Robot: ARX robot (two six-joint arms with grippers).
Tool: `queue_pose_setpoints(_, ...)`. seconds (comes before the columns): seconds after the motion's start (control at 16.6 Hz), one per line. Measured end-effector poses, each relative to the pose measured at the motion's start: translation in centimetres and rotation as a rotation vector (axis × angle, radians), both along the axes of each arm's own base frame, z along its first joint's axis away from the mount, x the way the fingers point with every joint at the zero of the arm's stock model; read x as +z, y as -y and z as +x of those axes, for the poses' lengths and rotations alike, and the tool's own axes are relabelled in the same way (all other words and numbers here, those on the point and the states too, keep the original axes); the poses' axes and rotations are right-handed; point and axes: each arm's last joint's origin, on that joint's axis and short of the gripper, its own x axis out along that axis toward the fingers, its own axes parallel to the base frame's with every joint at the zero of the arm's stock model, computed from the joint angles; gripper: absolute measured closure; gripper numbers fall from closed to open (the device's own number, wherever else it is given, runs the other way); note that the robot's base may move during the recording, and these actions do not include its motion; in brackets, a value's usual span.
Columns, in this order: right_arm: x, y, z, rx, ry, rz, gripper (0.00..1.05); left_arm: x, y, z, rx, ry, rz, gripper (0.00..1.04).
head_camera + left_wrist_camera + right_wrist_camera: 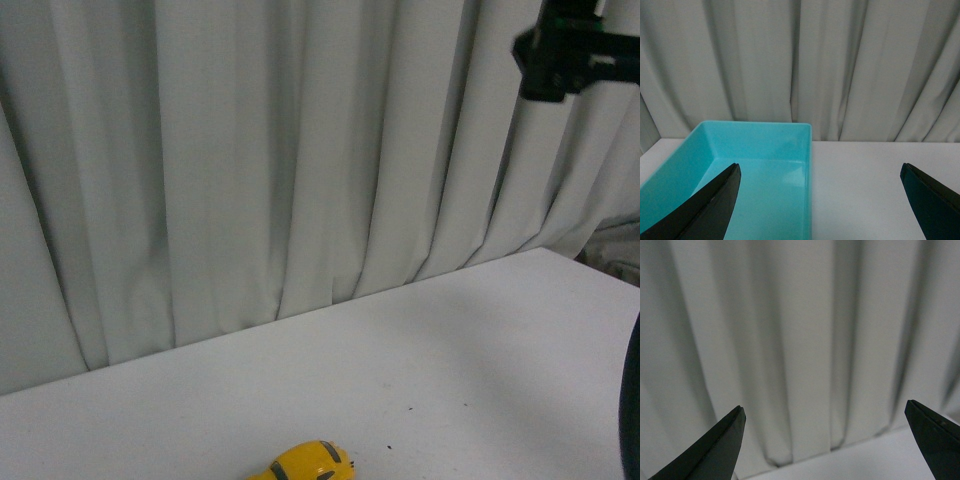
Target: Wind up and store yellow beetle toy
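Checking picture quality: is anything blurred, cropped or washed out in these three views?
Front view: soft, even light and no glare, but the yellow beetle toy is cropped by the bottom edge. Left wrist view: the turquoise bin is clear, with a faint sheen on its floor. Right wrist view: the curtain looks soft and dim, shaded in its folds.

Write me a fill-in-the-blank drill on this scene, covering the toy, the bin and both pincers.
The yellow beetle toy sits on the white ____.
In the left wrist view, the visible part of the turquoise bin holds ____.
The left pincer and the right pincer both stand ____, gripping nothing.
Missing words: table; nothing; open.
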Motion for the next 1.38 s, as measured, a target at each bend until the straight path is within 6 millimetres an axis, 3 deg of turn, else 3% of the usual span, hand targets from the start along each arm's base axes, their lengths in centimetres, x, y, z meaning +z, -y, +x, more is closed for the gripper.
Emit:
queue_pose_setpoints(0.12,3.3,0.5,4.9,0.221,-0.027,-0.162,0.07,0.0,0.0,0.0,0.0,0.0,0.0,0.07)
queue_pose_setpoints(0.24,5.2,-0.3,8.4,0.4,-0.064,-0.292,0.07,0.0,0.0,0.0,0.0,0.0,0.0,0.07)
queue_pose_setpoints(0.42,5.8,-3.6,11.9,0.789,-0.188,-0.479,0.07,0.0,0.0,0.0,0.0,0.0,0.0,0.07)
queue_pose_setpoints(0.48,5.3,-4.7,12.2,0.903,-0.238,-0.521,0.07,0.0,0.0,0.0,0.0,0.0,0.0,0.07)
queue_pose_setpoints(0.6,2.0,-6.6,11.9,1.14,-0.444,-0.596,0.07,0.0,0.0,0.0,0.0,0.0,0.0,0.07)
queue_pose_setpoints(0.84,-4.1,-6.7,10.0,1.346,-0.772,-0.784,0.07,0.0,0.0,0.0,0.0,0.0,0.0,0.07)
queue_pose_setpoints(1.08,-7.9,-6.3,10.4,1.482,-0.826,-0.992,0.07,0.0,0.0,0.0,0.0,0.0,0.0,0.07)
queue_pose_setpoints(1.38,-11.8,-6.3,12.0,1.587,-0.868,-1.027,0.07,0.0,0.0,0.0,0.0,0.0,0.0,0.07)
